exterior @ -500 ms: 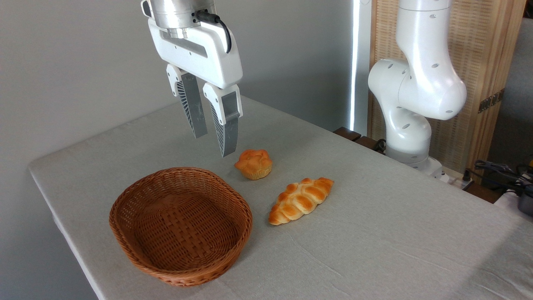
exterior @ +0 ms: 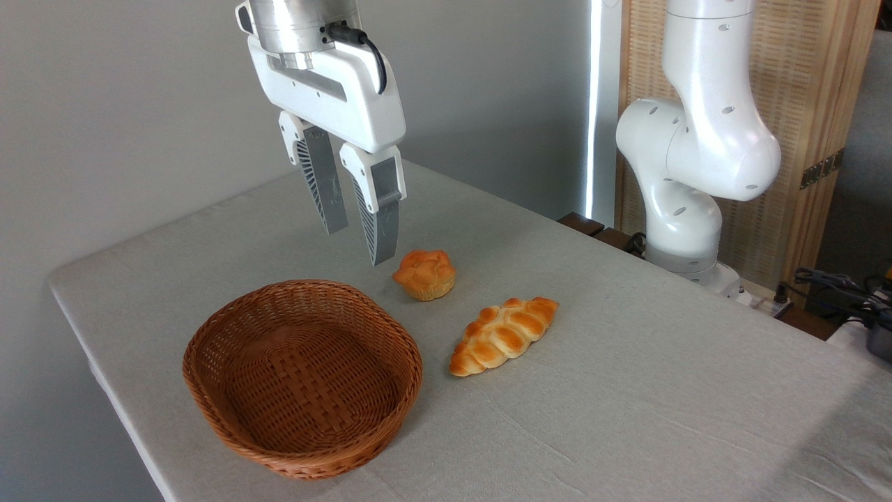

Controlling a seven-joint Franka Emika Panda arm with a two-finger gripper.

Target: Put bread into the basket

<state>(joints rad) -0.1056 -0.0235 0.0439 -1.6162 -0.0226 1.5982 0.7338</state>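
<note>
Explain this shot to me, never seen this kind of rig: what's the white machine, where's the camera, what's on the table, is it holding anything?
It is a single view from a fixed camera looking down across the table from one corner. The white jointed column on the right is a robot arm; it arches out of frame and comes back in at the top, ending in a gripper with two grey ribbed fingers. The fingers hang in the air with a wide gap between them and nothing in it.

Three things lie on the grey cloth: a wide, shallow wicker basket, empty; a small round knotted bun just beyond the basket; and a longer braided loaf to the bun's right. The gripper hangs above and slightly left of the bun, touching nothing.
</note>
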